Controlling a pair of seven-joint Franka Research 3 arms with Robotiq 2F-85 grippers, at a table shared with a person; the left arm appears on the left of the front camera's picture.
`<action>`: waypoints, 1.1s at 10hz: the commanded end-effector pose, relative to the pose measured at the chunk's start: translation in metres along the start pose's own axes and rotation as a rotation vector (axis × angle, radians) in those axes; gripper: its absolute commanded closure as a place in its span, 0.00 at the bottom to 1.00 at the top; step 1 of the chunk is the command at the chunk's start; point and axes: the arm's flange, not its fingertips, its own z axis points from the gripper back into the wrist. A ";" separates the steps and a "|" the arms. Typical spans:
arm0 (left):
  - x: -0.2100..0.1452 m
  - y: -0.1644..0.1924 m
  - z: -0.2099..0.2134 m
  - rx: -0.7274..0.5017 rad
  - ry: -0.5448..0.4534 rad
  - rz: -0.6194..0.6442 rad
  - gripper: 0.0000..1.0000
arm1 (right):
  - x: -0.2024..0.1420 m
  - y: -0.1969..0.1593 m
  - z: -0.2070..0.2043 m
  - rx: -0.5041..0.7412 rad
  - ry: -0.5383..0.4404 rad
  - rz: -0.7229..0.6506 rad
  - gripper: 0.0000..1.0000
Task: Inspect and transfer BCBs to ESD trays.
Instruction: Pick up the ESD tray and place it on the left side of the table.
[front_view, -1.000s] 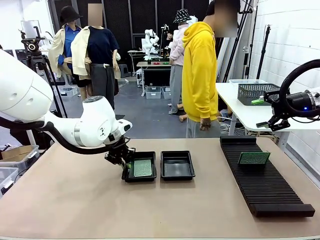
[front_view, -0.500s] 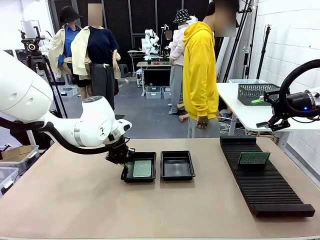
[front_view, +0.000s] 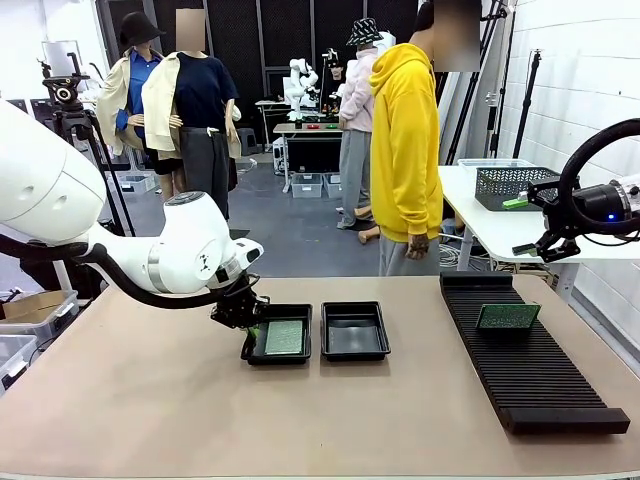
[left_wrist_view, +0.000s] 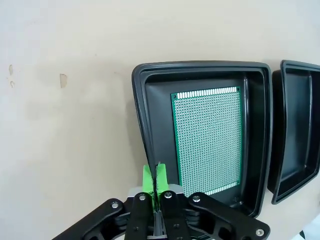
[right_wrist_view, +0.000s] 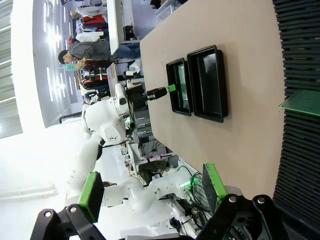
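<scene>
Left gripper jaws together at lower-left rim of glossy black plastic tray holding green perforated circuit board; sideways drag could shove tray. Right gripper jaws apart.

Glossy white rounded left arm; black left pincer, green pads

My feed: tan worktop, matte, evenly lit. Beyond it I see grey floor, black curtains along back, white panelled wall at right. White side table by that wall, wire basket on top. Far table mid-room, bins below. Tripod at left, cardboard box low beside worktop.
</scene>
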 end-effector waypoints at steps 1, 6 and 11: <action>0.007 0.023 0.011 0.028 0.014 0.014 1.00 | 0.001 0.002 -0.003 -0.023 -0.004 -0.017 0.00; 0.026 0.106 0.038 0.066 0.020 0.014 1.00 | 0.001 0.002 -0.003 -0.023 -0.004 -0.017 0.00; 0.027 0.218 0.069 0.110 0.015 0.010 1.00 | 0.001 0.002 -0.003 -0.023 -0.004 -0.017 0.00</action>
